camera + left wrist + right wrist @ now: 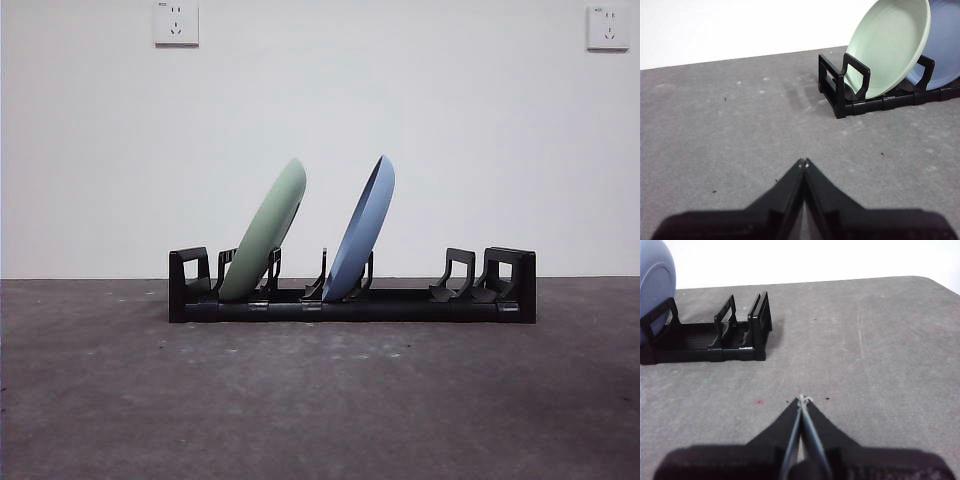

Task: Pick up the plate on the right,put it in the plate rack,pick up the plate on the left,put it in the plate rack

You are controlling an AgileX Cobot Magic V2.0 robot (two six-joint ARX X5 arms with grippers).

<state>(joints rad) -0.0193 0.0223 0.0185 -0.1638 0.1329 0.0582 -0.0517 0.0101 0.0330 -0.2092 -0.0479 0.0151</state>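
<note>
Both plates, green (266,230) and blue (361,228), lean in the rack (400,305); left gripper (804,162) and right gripper (802,399), pinched empty, could only topple them by bumping the rack.

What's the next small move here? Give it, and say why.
Probably none beyond keeping both arms back. The green plate and blue plate already lean in the plate rack; the left hand and right hand are shut, holding nothing, away from the rack.
</note>
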